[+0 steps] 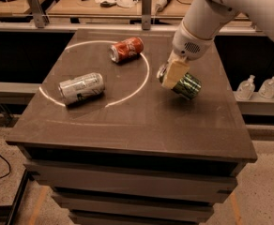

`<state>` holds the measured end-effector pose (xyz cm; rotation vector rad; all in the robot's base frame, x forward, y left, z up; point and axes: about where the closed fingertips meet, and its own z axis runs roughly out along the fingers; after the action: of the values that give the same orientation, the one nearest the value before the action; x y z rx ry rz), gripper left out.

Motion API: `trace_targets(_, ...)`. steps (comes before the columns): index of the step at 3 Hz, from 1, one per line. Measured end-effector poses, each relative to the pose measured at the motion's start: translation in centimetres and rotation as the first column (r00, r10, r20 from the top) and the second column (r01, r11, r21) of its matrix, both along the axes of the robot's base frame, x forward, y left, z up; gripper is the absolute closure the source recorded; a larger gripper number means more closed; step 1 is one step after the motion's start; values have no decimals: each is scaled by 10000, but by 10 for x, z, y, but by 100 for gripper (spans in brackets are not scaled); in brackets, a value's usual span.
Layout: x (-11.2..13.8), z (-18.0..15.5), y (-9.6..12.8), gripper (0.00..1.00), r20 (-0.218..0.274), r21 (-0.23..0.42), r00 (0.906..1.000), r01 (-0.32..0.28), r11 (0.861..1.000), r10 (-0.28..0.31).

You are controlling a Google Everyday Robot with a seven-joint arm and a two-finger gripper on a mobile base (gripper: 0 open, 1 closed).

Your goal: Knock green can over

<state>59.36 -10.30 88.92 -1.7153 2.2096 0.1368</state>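
Your gripper [173,74] hangs low over the dark table [127,125], touching the green can [187,85]. The can leans steeply, almost on its side, jutting out just below the claw. The knock looks nearly done; it seems only to need settling flat. You cannot tell whether the claw is clamped or spread.

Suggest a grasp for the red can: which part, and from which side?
Grip the red can around its mid-body, probably coming straight down from above. It lies on its side at the back of the table, so its round flanks are exposed on both sides. The tool is at the green can, toward the right edge in this view.
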Motion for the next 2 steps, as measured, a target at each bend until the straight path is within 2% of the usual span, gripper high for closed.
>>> trace_targets(1,-2,-1,2,29,-106,-53,9999,-73,10000,72)
trace_targets(2,-2,-2,4,0,-111,-59,9999,-109,9999,108)
